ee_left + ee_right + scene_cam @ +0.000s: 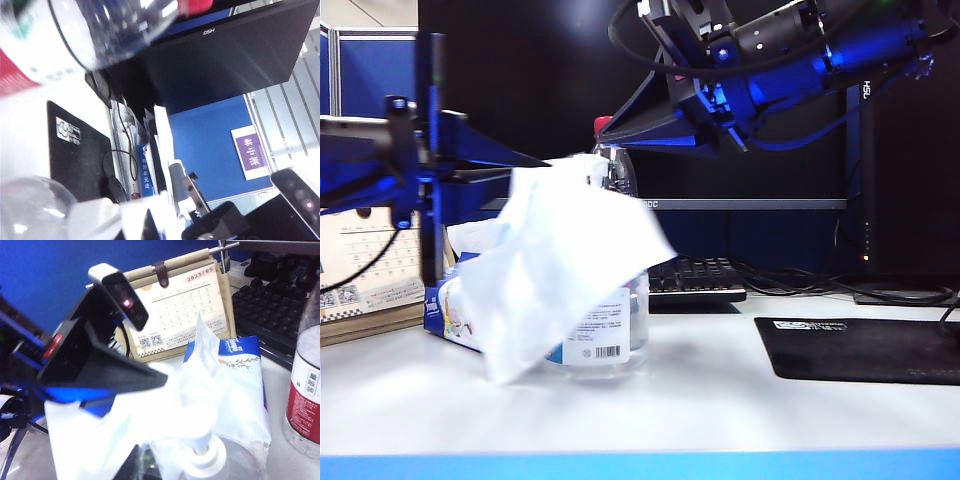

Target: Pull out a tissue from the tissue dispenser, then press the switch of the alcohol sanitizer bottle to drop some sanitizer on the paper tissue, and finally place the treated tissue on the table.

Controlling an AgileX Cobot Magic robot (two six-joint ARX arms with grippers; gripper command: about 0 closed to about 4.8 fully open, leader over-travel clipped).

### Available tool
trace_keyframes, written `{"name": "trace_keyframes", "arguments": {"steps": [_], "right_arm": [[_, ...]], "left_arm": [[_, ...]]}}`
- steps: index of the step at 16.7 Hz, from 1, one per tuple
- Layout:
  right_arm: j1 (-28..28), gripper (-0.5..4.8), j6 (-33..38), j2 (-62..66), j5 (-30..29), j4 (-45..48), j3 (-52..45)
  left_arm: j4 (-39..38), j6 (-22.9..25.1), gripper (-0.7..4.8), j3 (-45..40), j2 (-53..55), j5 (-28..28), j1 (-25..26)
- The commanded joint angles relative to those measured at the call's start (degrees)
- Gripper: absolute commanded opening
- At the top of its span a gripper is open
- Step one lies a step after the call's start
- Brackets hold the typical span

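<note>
The tissue (555,270) hangs as a large creased white sheet in front of the alcohol sanitizer bottle (610,340), hiding the bottle's top in the exterior view. My left gripper (542,160) is shut on the tissue's upper edge (150,212). Behind it on the table (720,410) lies the tissue dispenser (450,310) (240,385). The switch (205,457) (95,217) shows as a white pump head just beside the draped tissue (115,435). My right gripper (625,135) (142,465) hovers shut just above the bottle, close to the switch, holding nothing.
A taller red-capped bottle (604,125) (305,395) stands right behind the sanitizer. A desk calendar (365,275) (180,305) is at the far left. A keyboard (695,278), a monitor (770,150) and a black mouse pad (860,348) lie to the right.
</note>
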Motion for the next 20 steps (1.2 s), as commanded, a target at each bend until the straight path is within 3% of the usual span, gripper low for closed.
{"name": "trace_keyframes", "arguments": {"steps": [1, 4, 10, 15, 20], "right_arm": [[-0.3, -0.01, 0.0, -2.2, 0.0, 0.7, 0.1], [-2.1, -0.01, 0.0, -8.4, 0.5, -1.2, 0.1], [-4.7, -0.01, -3.8, -18.8, 5.6, -18.8, 0.0], [-4.7, -0.01, -3.8, -21.4, 5.1, -21.6, 0.0], [-4.7, -0.01, -4.2, -31.6, 6.5, -24.6, -0.1]], "left_arm": [[1.9, 0.5, -0.06, 0.2, -0.3, 3.7, 1.5], [2.1, 2.2, -0.06, 0.2, -0.5, 7.4, 2.4], [2.1, 13.5, -0.06, 0.1, -11.2, 15.6, 8.9], [-2.2, 23.9, -0.05, -4.3, -21.0, 13.4, 10.5], [-4.9, 28.8, -0.05, -11.6, -23.2, 12.9, 21.0]]}}
